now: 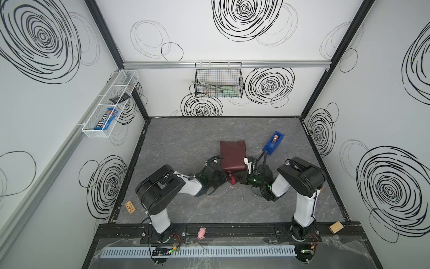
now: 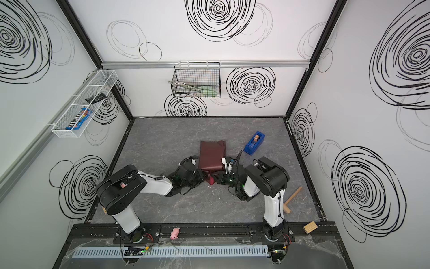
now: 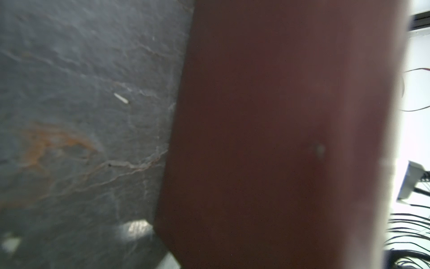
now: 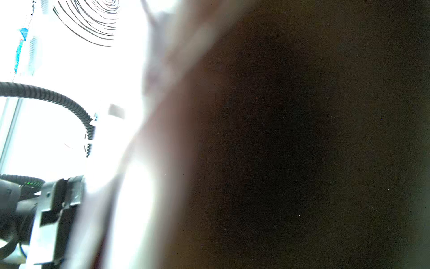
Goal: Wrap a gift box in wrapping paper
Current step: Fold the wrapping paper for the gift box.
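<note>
Nearly wrapped — loose end faces both arms.
Wrapping paper [image 1: 233, 154] hides the gift box at centre, long axis running away from the arms; left gripper [image 1: 223, 177] — opening unclear — and closed right gripper [image 1: 238, 178], hold unclear, flank its upturned near flap [image 1: 232, 181] about equally closely.

On my right wrist feed, the wrapping paper [image 4: 290, 139] sat so close to the lens that it filled most of the frame as a dark maroon-brown blur, its edge washed pale by glare. Past that edge I saw an overexposed white wall [image 4: 69, 60] with a black swirl [image 4: 93, 25]. A ribbed black cable hose [image 4: 58, 99] arched across it. Nearer was a grey and black bracket [image 4: 55, 209], with a small green light [image 4: 29, 184] beside it. A blue item [image 4: 23, 33] far off was too blurred to name.
</note>
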